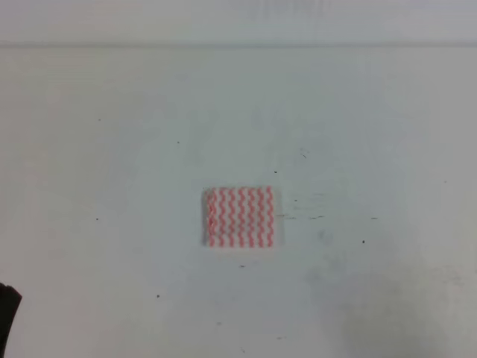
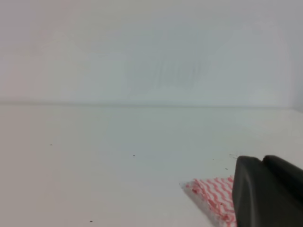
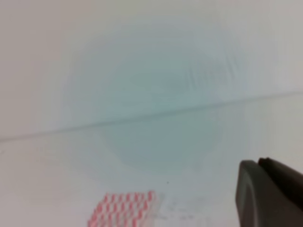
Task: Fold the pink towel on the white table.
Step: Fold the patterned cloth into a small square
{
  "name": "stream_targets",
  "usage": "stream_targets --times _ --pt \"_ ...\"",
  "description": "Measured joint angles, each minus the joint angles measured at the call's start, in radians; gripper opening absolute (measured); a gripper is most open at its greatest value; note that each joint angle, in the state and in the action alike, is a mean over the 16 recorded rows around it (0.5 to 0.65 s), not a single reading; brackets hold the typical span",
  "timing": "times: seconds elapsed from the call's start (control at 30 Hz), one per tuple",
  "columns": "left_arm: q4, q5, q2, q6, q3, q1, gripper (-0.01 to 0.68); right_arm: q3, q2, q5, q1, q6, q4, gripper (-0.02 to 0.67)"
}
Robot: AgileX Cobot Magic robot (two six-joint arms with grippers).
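The pink towel (image 1: 241, 217) lies flat as a small, neat rectangle with red-and-white zigzag stripes near the middle of the white table (image 1: 112, 149). Nothing touches it. The left wrist view shows one corner of the towel (image 2: 214, 196) at the lower right, beside and partly behind the left gripper's dark finger (image 2: 265, 194). In the right wrist view the towel (image 3: 124, 209) sits at the bottom edge, well left of the right gripper's dark finger (image 3: 270, 194). Only one finger shows in each wrist view, so the jaws' state is unclear. Both grippers are away from the towel.
A dark piece of the left arm (image 1: 7, 317) pokes in at the bottom left corner of the high view. The table's far edge (image 1: 238, 45) meets a pale wall. Small dark specks and scuffs (image 1: 302, 217) mark the tabletop to the right of the towel.
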Motion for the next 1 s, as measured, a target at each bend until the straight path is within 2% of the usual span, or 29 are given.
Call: stream_targets --times 0.53,0.73,1.0 --pt "-0.001 0.000 -0.001 0.000 -0.001 0.000 -0.004 0.092 0.006 -0.005 0.000 0.002 0.046 -0.018" --pt "-0.001 0.003 -0.002 0.000 -0.003 0.000 -0.005 0.092 -0.001 -0.005 -0.011 0.002 -0.010 -0.018" --pt "-0.001 0.002 -0.002 0.000 -0.001 0.000 -0.005 0.093 -0.030 0.045 -0.099 0.001 -0.124 -0.018"
